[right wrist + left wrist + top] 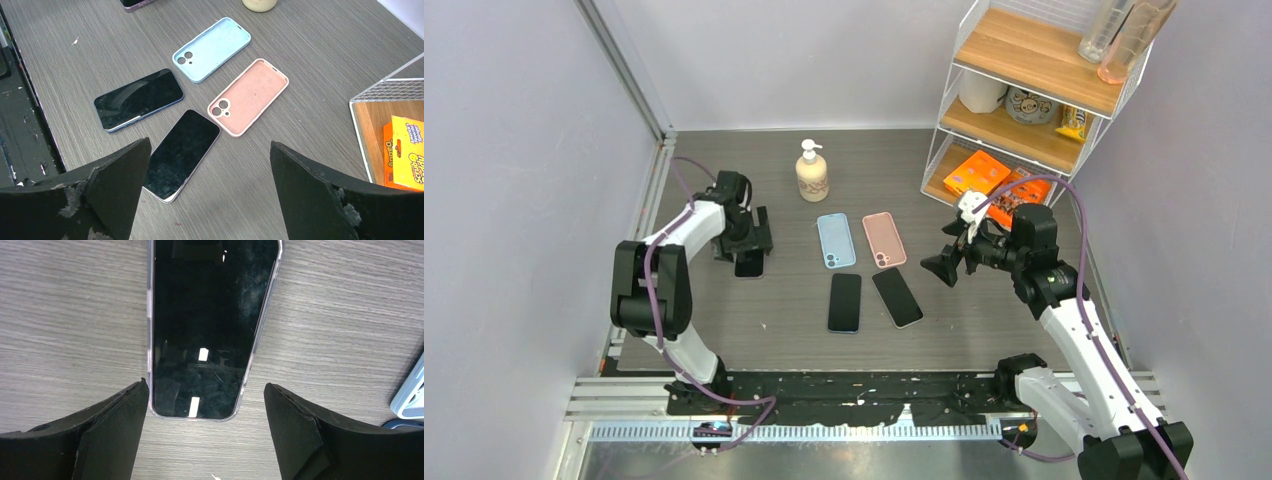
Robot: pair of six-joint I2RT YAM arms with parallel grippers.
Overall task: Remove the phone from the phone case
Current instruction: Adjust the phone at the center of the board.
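A black-screened phone in a clear case point(205, 325) lies flat on the grey table, seen in the top view point(749, 263) at the left. My left gripper point(205, 412) is open just above its near end, one finger on each side, touching nothing. My right gripper point(210, 170) is open and empty, raised at the right of the table point(946, 265). Below it lie two bare phones point(182, 152) point(138, 98), an empty blue case point(212, 48) and an empty pink case point(250, 95).
A lotion pump bottle point(812, 173) stands at the back centre. A wire shelf rack point(1024, 90) with orange boxes and jars stands at the back right. The table's left edge has a metal rail point(654, 190).
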